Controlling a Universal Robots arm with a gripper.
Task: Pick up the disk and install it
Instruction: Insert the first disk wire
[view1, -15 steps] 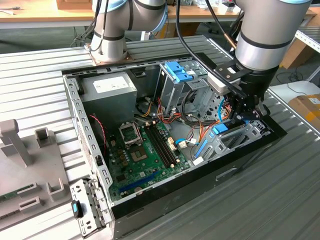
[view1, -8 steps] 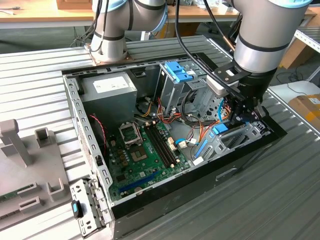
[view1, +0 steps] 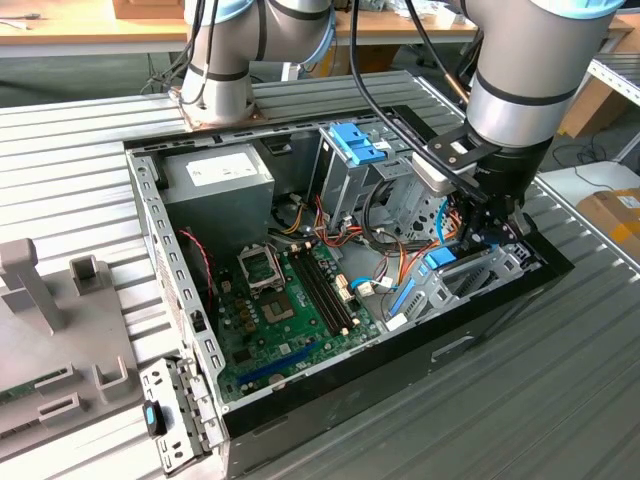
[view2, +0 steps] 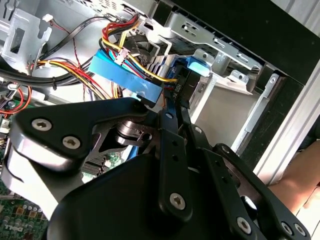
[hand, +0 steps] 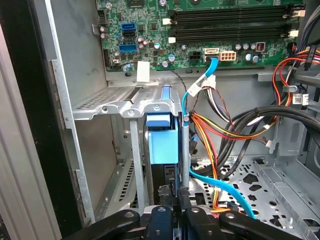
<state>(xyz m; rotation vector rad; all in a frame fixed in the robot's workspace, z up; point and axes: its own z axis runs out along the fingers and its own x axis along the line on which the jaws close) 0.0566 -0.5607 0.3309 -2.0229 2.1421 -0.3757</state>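
The disk (hand: 162, 175) stands on edge inside the metal drive cage (hand: 125, 107) at the front corner of the open computer case (view1: 330, 400). Its blue side rail (hand: 163, 137) and blue end tab (view2: 197, 66) show in both wrist views, and the tab (view1: 440, 260) also shows in the exterior view. My gripper (hand: 175, 196) reaches down into the case, with its fingers shut on the disk's thin dark edge. In the second wrist view the gripper (view2: 176, 107) meets the disk just behind the blue rail (view2: 125, 80). The arm hides most of the disk in the exterior view, where the gripper (view1: 482, 238) hangs over the cage.
Bundles of coloured power wires (hand: 220, 132) and thin blue data cables (hand: 220, 187) lie right beside the cage. A raised light-blue latch plate (view1: 357, 143), the power supply (view1: 220, 178) and the motherboard (view1: 290, 300) fill the case. A grey fixture (view1: 50, 300) stands on the exterior view's left.
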